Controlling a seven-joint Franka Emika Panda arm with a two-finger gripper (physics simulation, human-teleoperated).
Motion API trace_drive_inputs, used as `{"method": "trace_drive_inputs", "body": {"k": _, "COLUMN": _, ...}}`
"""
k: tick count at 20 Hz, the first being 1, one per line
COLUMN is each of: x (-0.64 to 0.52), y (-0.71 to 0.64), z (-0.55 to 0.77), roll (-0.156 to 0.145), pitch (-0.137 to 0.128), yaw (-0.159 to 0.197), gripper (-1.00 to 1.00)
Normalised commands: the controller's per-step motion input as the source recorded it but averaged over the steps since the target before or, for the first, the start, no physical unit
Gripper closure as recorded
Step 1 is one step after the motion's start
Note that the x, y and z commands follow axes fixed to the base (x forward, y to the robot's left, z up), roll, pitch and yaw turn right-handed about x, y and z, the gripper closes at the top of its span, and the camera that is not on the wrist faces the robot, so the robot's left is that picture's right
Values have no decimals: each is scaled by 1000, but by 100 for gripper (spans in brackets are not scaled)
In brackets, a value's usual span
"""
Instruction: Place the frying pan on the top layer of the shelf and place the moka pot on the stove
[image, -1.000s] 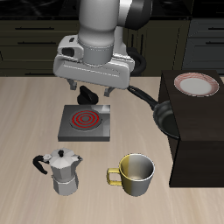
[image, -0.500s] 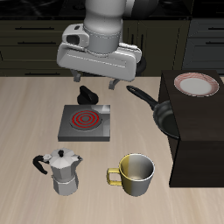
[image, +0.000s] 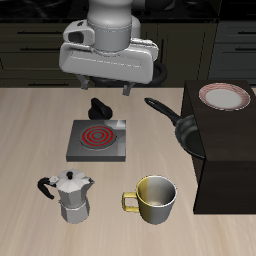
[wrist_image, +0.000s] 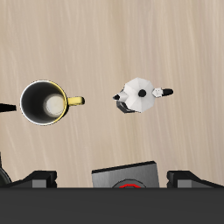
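The faceted silver metal moka pot (image: 72, 195) stands near the table's front edge, just in front of the flat grey stove with its red spiral coil (image: 97, 140) and beside a yellowish metal mug (image: 153, 199). The two-finger gripper (image: 105, 95) hangs high above the stove; whether it is wide or narrow I cannot tell. The pot looks rigid, top-heavy and smooth (likely slippery), so its black side handle (image: 46, 185) or waist seems the safest hold.

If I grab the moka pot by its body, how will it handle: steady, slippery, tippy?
The moka pot looks like rigid metal, so it probably won't flex. Its shiny faceted silver sides may be slippery, though flat facets could seat the fingers. It stands upright, taller than wide, with a side handle, so a high push would likely tip or spin it.
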Motion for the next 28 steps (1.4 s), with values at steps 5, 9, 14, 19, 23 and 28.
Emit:
{"method": "trace_drive_inputs", "body": {"k": 5, "x": 149, "y": 2, "z": -48, "roll": 41, "pitch": 49, "yaw": -22, "gripper": -100}}
{"method": "trace_drive_inputs", "body": {"k": 9, "x": -103, "y": 43, "z": 37, "roll": 128, "pitch": -10, "yaw": -55, "gripper": -100}}
{"method": "trace_drive_inputs", "body": {"k": 14, "x": -13, "y": -162, "z": 93, "roll": -49, "pitch": -10, "yaw": 49, "gripper": -100}}
{"method": "trace_drive_inputs", "body": {"k": 19, "x": 27, "y": -251, "z": 13, "roll": 24, "pitch": -81, "yaw": 89, "gripper": -100}}
{"method": "trace_drive_inputs", "body": {"k": 23, "x": -27, "y": -69, "z": -56, "roll": 133, "pitch": 122, "yaw": -12, "gripper": -100}}
{"method": "trace_drive_inputs", "body": {"k": 28, "x": 28, "y": -144, "z": -113, "roll": 58, "pitch": 36, "yaw": -40, "gripper": -100}}
